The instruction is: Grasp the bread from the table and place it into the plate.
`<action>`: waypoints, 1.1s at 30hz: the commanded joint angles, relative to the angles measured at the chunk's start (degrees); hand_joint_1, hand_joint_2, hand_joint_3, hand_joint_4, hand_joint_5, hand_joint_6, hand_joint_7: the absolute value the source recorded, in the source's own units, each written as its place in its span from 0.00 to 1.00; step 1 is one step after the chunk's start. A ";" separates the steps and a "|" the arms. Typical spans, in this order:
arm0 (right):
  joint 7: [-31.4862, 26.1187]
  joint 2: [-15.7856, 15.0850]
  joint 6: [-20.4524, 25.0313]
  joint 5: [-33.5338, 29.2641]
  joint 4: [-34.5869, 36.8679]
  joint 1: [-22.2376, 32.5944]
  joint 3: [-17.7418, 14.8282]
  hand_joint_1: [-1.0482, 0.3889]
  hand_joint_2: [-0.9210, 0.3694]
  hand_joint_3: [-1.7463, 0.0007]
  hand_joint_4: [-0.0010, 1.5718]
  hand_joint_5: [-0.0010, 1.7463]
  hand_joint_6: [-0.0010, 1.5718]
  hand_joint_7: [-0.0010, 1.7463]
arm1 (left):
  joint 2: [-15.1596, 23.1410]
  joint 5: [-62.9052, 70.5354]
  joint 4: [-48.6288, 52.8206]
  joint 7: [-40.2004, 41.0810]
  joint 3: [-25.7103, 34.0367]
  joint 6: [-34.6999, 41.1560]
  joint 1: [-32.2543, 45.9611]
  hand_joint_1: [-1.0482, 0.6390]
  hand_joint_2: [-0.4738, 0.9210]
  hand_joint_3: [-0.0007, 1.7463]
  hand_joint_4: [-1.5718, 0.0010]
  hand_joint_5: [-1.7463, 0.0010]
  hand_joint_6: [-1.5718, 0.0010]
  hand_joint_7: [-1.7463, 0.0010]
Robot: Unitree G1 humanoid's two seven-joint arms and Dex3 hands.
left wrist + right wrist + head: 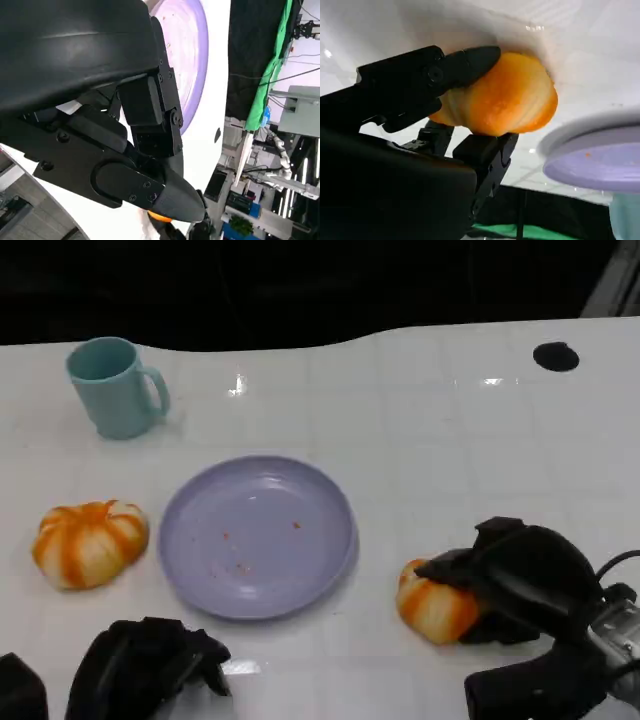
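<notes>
Two orange-and-white round breads lie on the white table. My right hand [520, 590] grips one bread [432, 608] to the right of the purple plate [200, 570]. In the right wrist view its black fingers [470, 60] clasp the bread [512, 97] from both sides, with the plate's rim [595, 165] close beside it. The bread sits low, at the table surface. The other bread [88, 542] lies untouched to the left of the plate. My left hand [150, 665] rests near the table's front edge, fingers curled in with nothing in them; the plate [192, 45] lies beyond it.
A teal mug [115, 388] stands at the back left, well away from the plate. A small black round spot [556, 356] marks the table at the back right. A few crumbs dot the plate.
</notes>
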 commanded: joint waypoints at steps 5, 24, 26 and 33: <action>-7.55 0.62 0.27 0.16 6.01 -1.19 1.63 0.60 0.11 0.65 0.52 1.00 0.53 0.72 | 0.75 0.11 -0.99 0.59 0.31 0.23 0.81 0.00 0.90 0.00 0.51 0.06 0.00 0.92; -23.13 6.46 -13.49 12.48 11.54 -1.71 -2.77 0.70 0.56 0.20 0.65 1.00 0.55 0.91 | 0.77 -0.06 -0.19 0.36 0.43 0.28 0.47 0.01 0.90 0.00 0.52 0.05 0.00 0.92; -20.94 7.80 -14.63 15.59 11.08 -1.77 -3.78 0.71 0.57 0.17 0.65 1.00 0.55 0.91 | 0.80 0.08 -0.17 0.47 0.42 0.18 0.46 0.01 0.90 0.00 0.52 0.05 0.00 0.92; -14.95 12.97 -16.24 22.33 11.46 -3.90 -6.04 0.70 0.62 0.08 0.66 1.00 0.55 0.96 | 0.71 -0.05 -0.10 0.48 0.46 0.40 0.40 0.01 0.90 0.00 0.51 0.05 0.00 0.91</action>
